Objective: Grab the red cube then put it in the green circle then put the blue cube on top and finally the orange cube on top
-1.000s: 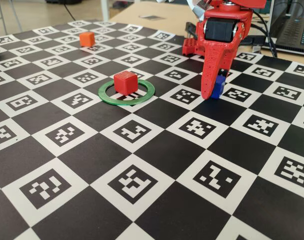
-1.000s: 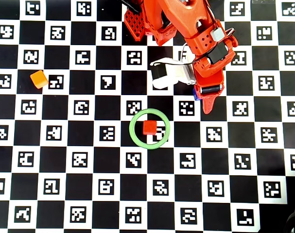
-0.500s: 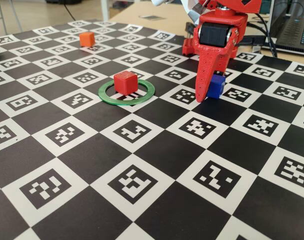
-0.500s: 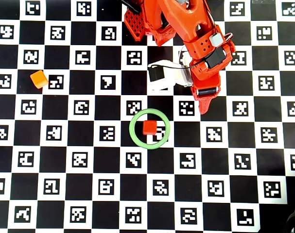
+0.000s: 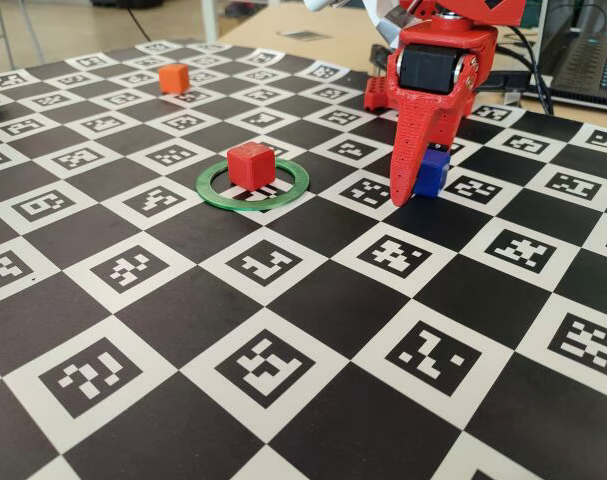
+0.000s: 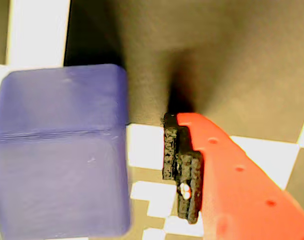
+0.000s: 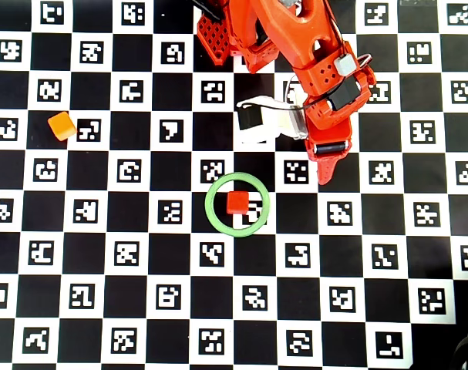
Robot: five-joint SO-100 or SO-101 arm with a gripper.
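Observation:
The red cube [image 5: 251, 163] [image 7: 237, 203] sits inside the green circle [image 5: 215, 192] [image 7: 207, 205], near mid-board. At the far left of the board rests the orange cube [image 5: 173, 77] [image 7: 62, 125]. The blue cube [image 5: 432, 172] [image 6: 61, 150] stands on the board to the right of the ring. My red gripper [image 5: 419, 188] [image 7: 323, 168] is lowered around it and open. In the wrist view one finger's black pad [image 6: 182, 170] stands a small gap to the right of the cube. The other finger is out of view. From overhead the gripper hides the blue cube.
The board is a black-and-white checker of markers [image 5: 283, 370]. The arm's base [image 7: 218, 35] stands at the board's top edge in the overhead view, with a white camera block [image 7: 257, 123] beside the wrist. A laptop [image 5: 588, 60] lies beyond the far right edge.
The gripper shifted slightly left in the fixed view during the first half second, showing more of the blue cube. It has hardly moved since. The cubes stay in place.

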